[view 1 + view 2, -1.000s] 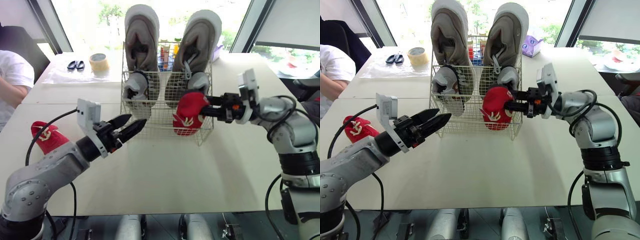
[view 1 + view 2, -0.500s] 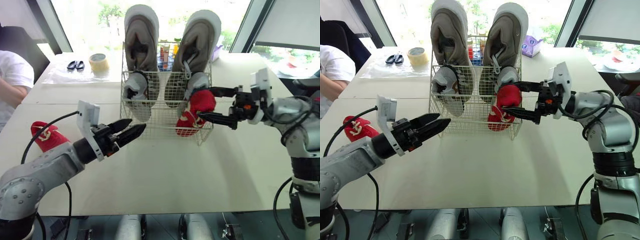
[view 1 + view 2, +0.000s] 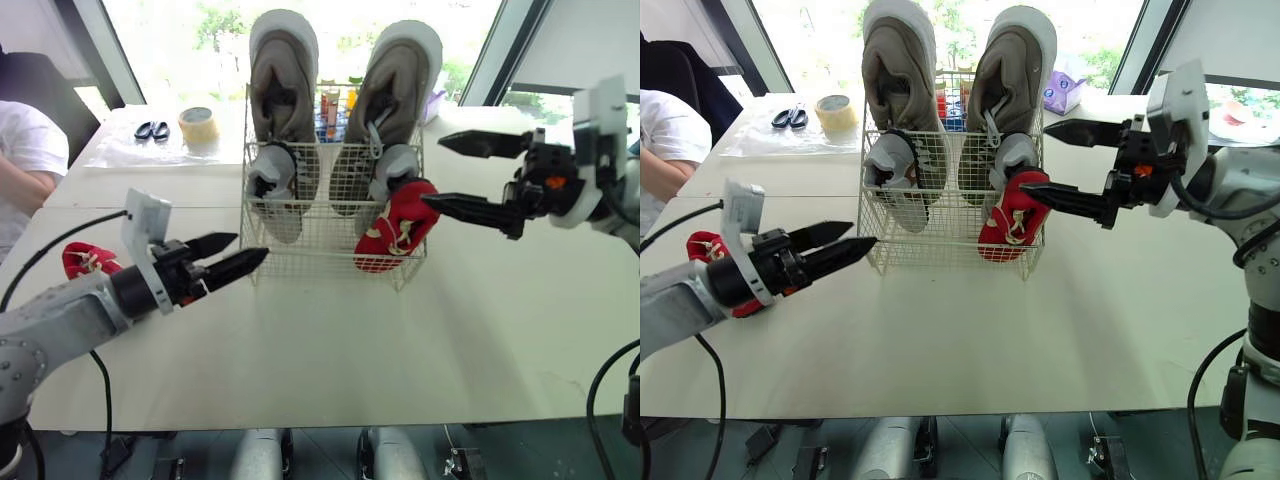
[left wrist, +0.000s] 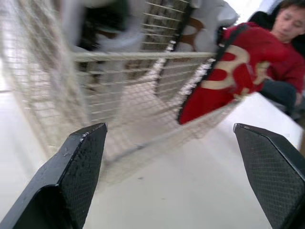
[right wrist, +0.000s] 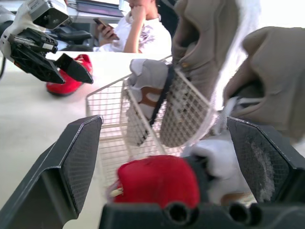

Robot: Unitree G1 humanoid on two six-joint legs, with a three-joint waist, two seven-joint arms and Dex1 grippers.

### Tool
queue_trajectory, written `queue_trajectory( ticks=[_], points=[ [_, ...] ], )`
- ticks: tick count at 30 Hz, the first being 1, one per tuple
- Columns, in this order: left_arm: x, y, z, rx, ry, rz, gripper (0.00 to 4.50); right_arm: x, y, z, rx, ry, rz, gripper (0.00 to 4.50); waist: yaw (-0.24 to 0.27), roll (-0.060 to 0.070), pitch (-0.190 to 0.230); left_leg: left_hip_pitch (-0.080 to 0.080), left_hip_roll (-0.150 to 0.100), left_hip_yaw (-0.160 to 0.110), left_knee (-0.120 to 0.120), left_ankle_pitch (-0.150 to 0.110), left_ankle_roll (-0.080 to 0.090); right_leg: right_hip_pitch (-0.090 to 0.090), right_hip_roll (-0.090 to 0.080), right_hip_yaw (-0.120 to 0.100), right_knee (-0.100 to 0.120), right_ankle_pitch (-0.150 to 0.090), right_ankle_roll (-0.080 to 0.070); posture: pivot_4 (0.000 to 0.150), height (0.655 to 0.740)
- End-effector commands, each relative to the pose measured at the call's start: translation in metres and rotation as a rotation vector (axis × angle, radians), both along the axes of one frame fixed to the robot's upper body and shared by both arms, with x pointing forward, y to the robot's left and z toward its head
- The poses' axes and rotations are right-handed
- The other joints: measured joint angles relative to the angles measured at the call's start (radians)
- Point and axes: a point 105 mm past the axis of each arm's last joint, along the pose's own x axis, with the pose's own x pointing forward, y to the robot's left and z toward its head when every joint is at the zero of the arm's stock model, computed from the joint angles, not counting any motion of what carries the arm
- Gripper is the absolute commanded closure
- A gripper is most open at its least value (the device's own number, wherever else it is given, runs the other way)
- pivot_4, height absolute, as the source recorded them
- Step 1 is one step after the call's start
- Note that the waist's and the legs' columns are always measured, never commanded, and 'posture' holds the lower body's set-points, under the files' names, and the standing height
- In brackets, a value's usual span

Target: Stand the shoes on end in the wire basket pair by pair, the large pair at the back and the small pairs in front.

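From where I stand, the left tool (image 4: 169, 126) points at the wire basket (image 4: 143, 56), its two black fingers (image 4: 76, 167) spread wide apart with nothing between them but the mesh beyond. Both fingers hang above the pale bench (image 4: 190, 191), near the basket but not touching it. Inside the basket, at one front corner, a small red shoe (image 4: 224, 81) with cream markings stands on end, tilted and leaning against the wire. Further back, behind the mesh, the grey shoes (image 4: 95, 28) show as a blur, too soft to make out more. Beyond the basket, past the red shoe, a person (image 4: 289, 28) sits.
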Motion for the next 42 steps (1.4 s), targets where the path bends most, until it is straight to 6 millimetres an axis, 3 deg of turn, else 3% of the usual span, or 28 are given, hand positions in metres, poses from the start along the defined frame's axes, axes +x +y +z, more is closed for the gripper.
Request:
queue_trajectory(
  ticks=[1,4,7,8,11,13,15,17,21,25,30,35,42],
  points=[
    [0.015,0.027,0.029,0.054,-0.091,0.176,0.02,-0.013,0.007,0.036,0.059,-0.071,0.076,0.0,-0.001,0.0,0.0,0.0,0.0,0.0,0.0,0.0,0.0,0.0,0.0,0.0,0.0,0.0,0.0,0.15,0.6675],
    [0.034,0.062,0.044,0.121,-0.133,0.412,0.02,-0.026,0.019,0.048,0.106,-0.036,0.2,0.0,-0.003,0.0,0.0,0.0,0.0,0.0,-0.001,0.0,-0.001,-0.001,0.0,0.0,0.0,0.0,0.0,0.15,0.6675],
    [0.048,0.136,0.031,0.19,0.1,0.789,0.02,-0.039,0.049,0.027,0.012,0.032,0.404,0.0,-0.008,-0.001,0.0,0.0,0.001,0.0,-0.002,0.0,-0.001,-0.001,0.001,0.0,0.0,0.0,0.001,0.15,0.6675],
    [0.044,0.154,0.03,0.209,0.146,0.878,0.02,-0.043,0.054,0.019,-0.025,0.045,0.452,0.0,-0.014,-0.001,0.0,0.0,0.001,0.0,-0.003,0.0,0.0,-0.001,0.001,0.0,0.001,0.0,0.001,0.15,0.6675],
    [0.026,0.183,0.029,0.21,0.278,1.007,0.02,-0.044,0.054,0.008,-0.075,0.069,0.496,0.0,-0.024,-0.003,0.001,0.0,0.001,0.0,-0.004,-0.002,0.003,-0.002,-0.001,0.0,0.001,0.0,0.002,0.15,0.6675],
    [0.008,0.21,0.034,0.289,0.335,1.169,0.02,-0.041,0.052,0.003,-0.106,0.084,0.509,0.0,-0.023,-0.009,0.003,-0.001,0.001,0.0,-0.004,0.0,0.0,-0.002,-0.001,0.0,0.0,0.0,0.002,0.15,0.6675],
    [-0.005,0.224,0.039,0.358,0.36,1.276,0.02,-0.03,0.049,-0.008,-0.172,0.075,0.479,0.0,-0.023,-0.013,0.002,-0.001,0.0,0.0,-0.004,0.0,-0.001,-0.002,-0.001,0.0,0.0,0.0,0.002,0.15,0.6675],
    [-0.014,0.228,0.035,0.356,0.41,1.304,0.02,-0.02,0.048,-0.016,-0.226,0.059,0.455,0.0,-0.022,-0.014,0.001,-0.001,0.0,0.0,-0.003,0.0,-0.001,-0.002,-0.001,0.0,0.0,0.0,0.002,0.15,0.6675],
    [-0.021,0.23,0.013,0.22,0.515,1.313,0.02,-0.023,0.048,-0.008,-0.228,0.048,0.509,0.0,-0.022,-0.014,0.001,0.0,0.001,0.0,-0.004,0.001,-0.003,-0.003,-0.004,0.0,0.002,0.0,0.001,0.15,0.6675],
    [-0.023,0.221,-0.014,0.124,0.62,1.283,0.02,-0.024,0.046,-0.009,-0.249,0.051,0.521,0.0,-0.024,-0.015,0.001,0.0,0.002,-0.001,-0.004,0.001,-0.004,-0.003,-0.006,0.0,0.002,0.0,0.001,0.15,0.6675],
    [-0.023,0.218,-0.039,0.052,0.732,1.317,0.02,-0.041,0.047,-0.016,-0.262,0.116,0.563,0.0,-0.021,-0.016,0.001,-0.001,0.0,-0.001,-0.004,-0.001,-0.008,-0.005,-0.011,0.0,0.002,0.0,0.0,0.15,0.6675],
    [-0.008,0.212,-0.057,0.015,0.799,1.301,0.02,-0.065,0.053,-0.026,-0.259,0.191,0.604,0.0,-0.016,-0.016,0.0,-0.001,-0.003,-0.001,-0.004,-0.001,-0.007,-0.005,-0.016,-0.002,0.002,-0.001,-0.003,0.15,0.6675],
    [0.012,0.21,-0.07,-0.021,0.856,1.257,0.02,-0.068,0.054,-0.044,-0.281,0.227,0.519,0.0,-0.003,-0.016,0.0,-0.001,-0.004,-0.001,-0.004,0.0,-0.005,-0.003,-0.015,-0.002,0.002,0.0,0.0,0.15,0.6675]
  ],
)
